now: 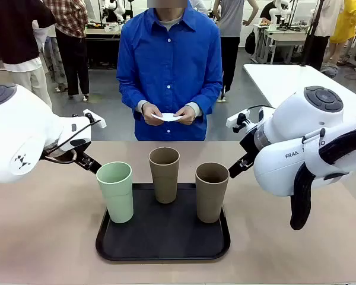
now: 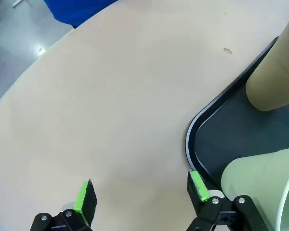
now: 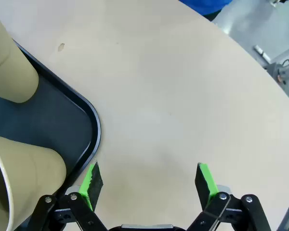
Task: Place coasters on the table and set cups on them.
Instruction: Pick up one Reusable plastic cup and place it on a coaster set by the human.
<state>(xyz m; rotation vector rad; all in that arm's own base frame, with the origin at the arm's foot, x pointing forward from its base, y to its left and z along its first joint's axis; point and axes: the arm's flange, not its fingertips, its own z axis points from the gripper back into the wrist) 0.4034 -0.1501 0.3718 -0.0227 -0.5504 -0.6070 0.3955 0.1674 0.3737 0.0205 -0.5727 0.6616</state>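
Spread left tool [image 2: 139, 190], spread right tool [image 3: 148, 173], 1 mint cup [image 1: 115, 193], 2 taupe cups [image 1: 165, 178] upright on black tray [image 1: 163, 246]

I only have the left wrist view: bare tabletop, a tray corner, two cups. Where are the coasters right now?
Observer: In the person's hands, at the far side of the table: white coasters, not yet laid down.
Operator: How many cups are on the tray?
Observer: Three on the black tray: a mint green cup front left, two taupe cups to its right.
Operator: And the right gripper?
Observer: Open, over bare table beside the tray's right edge.
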